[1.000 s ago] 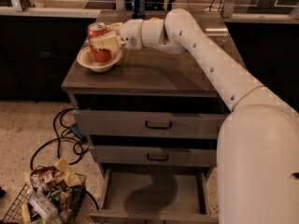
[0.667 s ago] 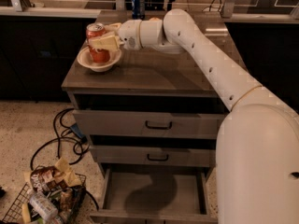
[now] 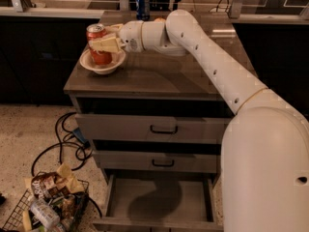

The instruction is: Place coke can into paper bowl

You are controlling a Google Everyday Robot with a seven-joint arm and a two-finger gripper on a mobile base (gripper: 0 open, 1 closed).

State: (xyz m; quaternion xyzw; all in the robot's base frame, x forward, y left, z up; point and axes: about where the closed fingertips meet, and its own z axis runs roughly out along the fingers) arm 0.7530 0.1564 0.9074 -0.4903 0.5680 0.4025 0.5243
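At the near left, cut off by the frame's edge, a black wire basket (image 3: pixel 46 207) holds crumpled wrappers and packets that are too jumbled to tell apart. Dark cables (image 3: pixel 67 139) loop on the speckled floor just beyond it.

On the left end of the brown cabinet top (image 3: pixel 159 76) sits the shallow off-white paper bowl (image 3: pixel 91 66). The red aluminium coke can (image 3: pixel 95 32) stands upright inside it, silver top showing. The pale two-finger gripper (image 3: pixel 100 37) reaches in from the right and is opening around the can. Its near finger (image 3: pixel 106 44) lies across the can's middle and hides the lettering, while the far finger is mostly behind the can. The can's base shows above the bowl's near rim, but whether it rests on the bowl's floor is hard to say.

Farther back, a dark blue drink can (image 3: pixel 142 4) stands upright, well apart from the bowl. Just right of it, a small orange shape (image 3: pixel 159 19) peeks over the arm — mostly hidden.

The white arm (image 3: pixel 212 66) runs from the gripper to the near right, where its bulk blocks the cabinet's right side. Below the top, two drawers are closed and the bottom drawer (image 3: pixel 159 197) is pulled open.
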